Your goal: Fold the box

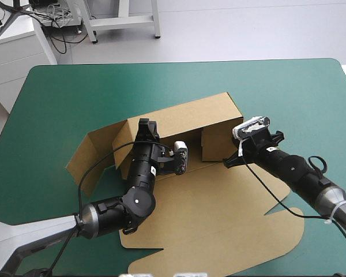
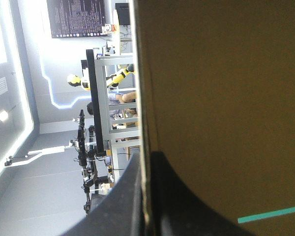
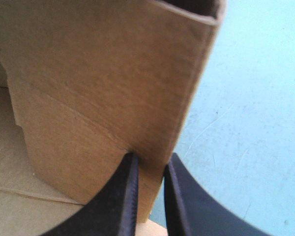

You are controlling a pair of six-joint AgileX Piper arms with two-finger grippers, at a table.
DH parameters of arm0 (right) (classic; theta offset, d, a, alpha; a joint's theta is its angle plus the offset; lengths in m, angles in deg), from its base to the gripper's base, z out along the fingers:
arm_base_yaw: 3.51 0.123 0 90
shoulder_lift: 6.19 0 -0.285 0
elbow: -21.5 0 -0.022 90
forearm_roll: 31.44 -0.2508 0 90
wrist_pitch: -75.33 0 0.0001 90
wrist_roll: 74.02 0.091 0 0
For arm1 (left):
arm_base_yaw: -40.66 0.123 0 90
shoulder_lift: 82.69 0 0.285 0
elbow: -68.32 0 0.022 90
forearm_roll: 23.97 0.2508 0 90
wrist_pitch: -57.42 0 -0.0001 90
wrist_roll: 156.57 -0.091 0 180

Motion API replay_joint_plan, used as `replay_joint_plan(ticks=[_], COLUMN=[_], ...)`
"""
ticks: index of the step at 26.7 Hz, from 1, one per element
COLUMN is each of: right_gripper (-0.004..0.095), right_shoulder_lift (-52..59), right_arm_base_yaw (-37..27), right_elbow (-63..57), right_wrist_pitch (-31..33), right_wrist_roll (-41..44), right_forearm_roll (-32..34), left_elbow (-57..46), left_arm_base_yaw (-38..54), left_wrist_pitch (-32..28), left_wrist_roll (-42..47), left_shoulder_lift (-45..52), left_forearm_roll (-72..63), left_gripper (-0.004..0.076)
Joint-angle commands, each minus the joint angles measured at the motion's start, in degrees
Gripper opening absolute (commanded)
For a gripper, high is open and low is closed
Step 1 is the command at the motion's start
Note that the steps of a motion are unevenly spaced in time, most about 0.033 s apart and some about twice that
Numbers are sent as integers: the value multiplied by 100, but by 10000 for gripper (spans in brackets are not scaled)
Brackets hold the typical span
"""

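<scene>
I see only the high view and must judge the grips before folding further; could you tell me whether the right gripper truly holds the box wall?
Observer: Yes. In the right wrist view the right gripper is all but shut on the box, with an upright wall pinched in it.
Operator: Thank you. And the left gripper?
Observer: Its wrist view shows the left gripper likewise shut on a raised wall's edge.
</scene>
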Motion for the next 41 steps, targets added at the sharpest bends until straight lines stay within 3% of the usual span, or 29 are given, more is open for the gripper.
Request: replay_joint_plan(ticks=[1,22,24,26,27,28,29,31,36,38,39,40,41], right_gripper=[-20,3,85,232,417,539,756,939,929,929,929,929,929], right_shoulder_lift=[91,32,32,32,43,55,66,154,487,627,691,831,871], right_arm_base_yaw=[-15,-15,-15,-15,-15,-26,-26,-26,-38,-124,-194,-360,-408], right_elbow=[433,588,588,588,588,588,588,588,588,588,588,588,588], right_wrist_pitch=[-248,84,84,84,99,173,275,375,704,1068,1332,1899,2105], right_wrist_roll=[-168,-224,-234,-234,-188,-158,-120,1,206,761,1231,2287,2576], right_forearm_roll=[-36,-98,-98,-98,-98,-98,-98,-98,9,378,746,1647,1928], left_elbow=[143,143,143,143,143,143,143,143,143,143,143,143,143], left_arm_base_yaw=[-27,-27,-27,-27,-27,-27,-27,-27,-27,-27,-27,-27,-27], left_wrist_pitch=[129,129,129,129,129,129,129,129,129,144,144,169,168], left_wrist_roll=[39,39,39,39,39,39,39,39,81,81,81,81,81], left_shoulder_lift=[188,188,188,188,188,188,188,188,188,188,188,188,188], left_forearm_roll=[687,687,687,687,687,687,687,687,687,687,687,687,687], left_gripper=[-10,-10,-10,-10,-10,-10,-10,-10,-10,-10,-10,-10,-10])
